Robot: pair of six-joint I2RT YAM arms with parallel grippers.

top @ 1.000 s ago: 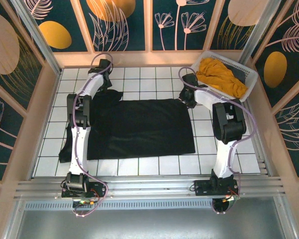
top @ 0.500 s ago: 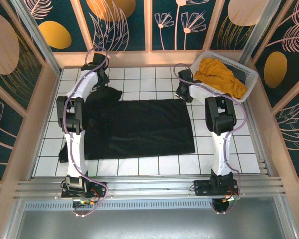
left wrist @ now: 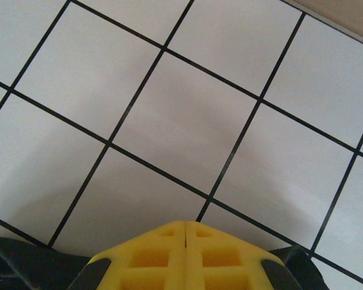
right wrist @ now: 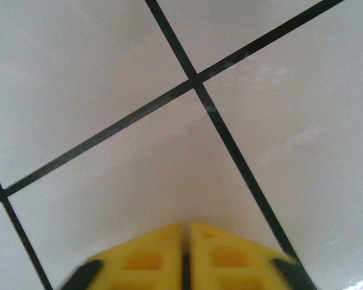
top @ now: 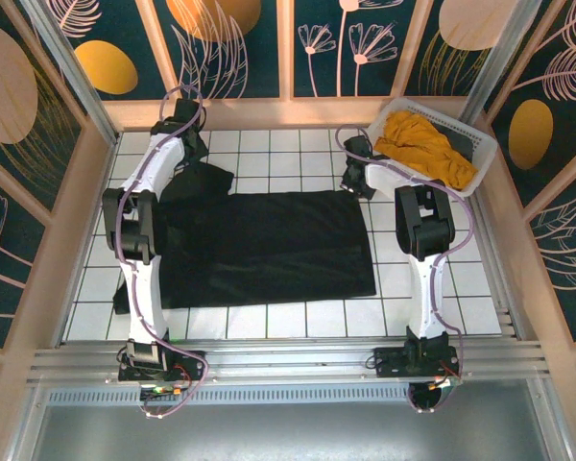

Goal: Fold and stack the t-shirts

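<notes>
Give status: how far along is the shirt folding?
Done: black t-shirt spread flat. In hand: left claw shut on its far-left edge; right claw at the far-right corner, grip unclear. Left: fold it, then the yellow t-shirt lying in the basket, then stack.

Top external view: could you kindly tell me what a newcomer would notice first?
A large black t-shirt lies spread across the middle of the white tiled table. A mustard-yellow t-shirt sits crumpled in a white basket at the far right corner.
</notes>
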